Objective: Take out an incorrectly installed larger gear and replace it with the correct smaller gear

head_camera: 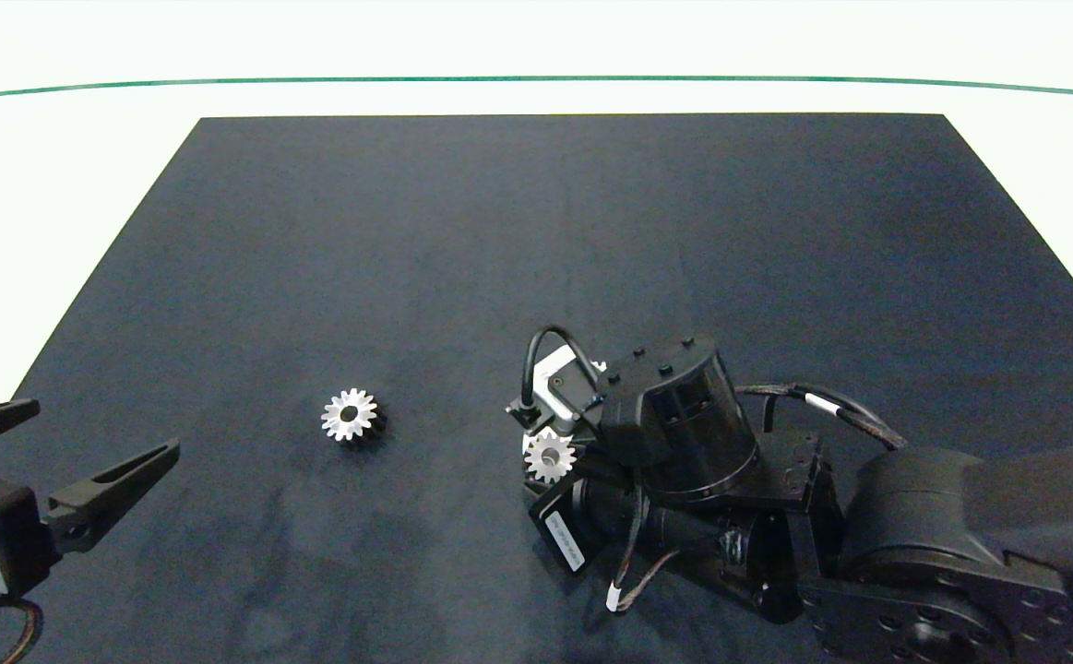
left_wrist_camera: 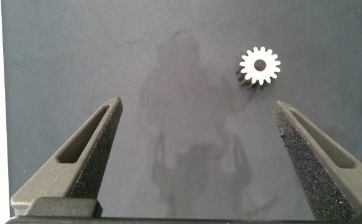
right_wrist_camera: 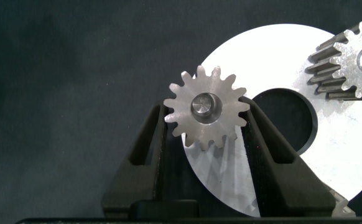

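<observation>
The right gripper squeezes the smaller gear on its peg; tilting could jam it; the left gripper waits wide.

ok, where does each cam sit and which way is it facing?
Head: above the table, looking down at the dark mat; both arms enter, left gripper low left.
Left wrist: on left arm, facing the mat; own open jaws, larger gear beyond.
Right wrist: on right arm; right gripper's jaws flank the smaller gear by the white ring plate.
Shared: head and left wrist both show the larger gear.
</observation>
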You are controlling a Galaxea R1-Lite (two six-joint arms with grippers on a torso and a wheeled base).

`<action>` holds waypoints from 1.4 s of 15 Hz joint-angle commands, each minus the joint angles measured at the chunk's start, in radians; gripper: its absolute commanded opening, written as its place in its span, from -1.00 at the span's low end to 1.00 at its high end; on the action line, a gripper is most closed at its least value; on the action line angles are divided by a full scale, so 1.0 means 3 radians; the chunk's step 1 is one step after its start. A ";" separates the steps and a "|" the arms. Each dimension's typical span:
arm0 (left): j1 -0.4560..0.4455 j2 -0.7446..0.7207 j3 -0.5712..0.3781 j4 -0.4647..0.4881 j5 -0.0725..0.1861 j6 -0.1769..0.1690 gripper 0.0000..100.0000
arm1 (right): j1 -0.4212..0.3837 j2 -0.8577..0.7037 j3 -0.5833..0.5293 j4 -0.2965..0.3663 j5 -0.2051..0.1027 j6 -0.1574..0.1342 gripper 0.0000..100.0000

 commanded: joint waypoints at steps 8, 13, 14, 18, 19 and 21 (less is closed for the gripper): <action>0.0000 -0.0018 0.0019 -0.0002 0.0003 0.0002 1.00 | 0.0001 0.0006 -0.0030 -0.0007 -0.0006 0.0003 1.00; 0.0000 -0.0018 0.0025 -0.0002 0.0003 0.0002 1.00 | 0.0001 -0.0014 -0.0127 -0.0002 -0.0006 -0.0002 1.00; 0.0000 -0.0018 0.0025 -0.0002 0.0003 0.0002 1.00 | -0.0004 -0.0030 -0.0193 0.0003 -0.0022 -0.0002 1.00; -0.0005 -0.0023 0.0025 -0.0007 0.0003 0.0013 1.00 | 0.0062 -0.0178 -0.0367 0.0294 -0.0016 0.0024 1.00; 0.0000 -0.0018 0.0025 -0.0007 0.0003 0.0007 1.00 | 0.0103 -0.0209 -0.0372 0.0320 -0.0016 0.0029 1.00; 0.0000 -0.0007 0.0019 -0.0007 0.0003 0.0007 1.00 | 0.0165 -0.0250 -0.0372 0.0402 -0.0016 0.0147 1.00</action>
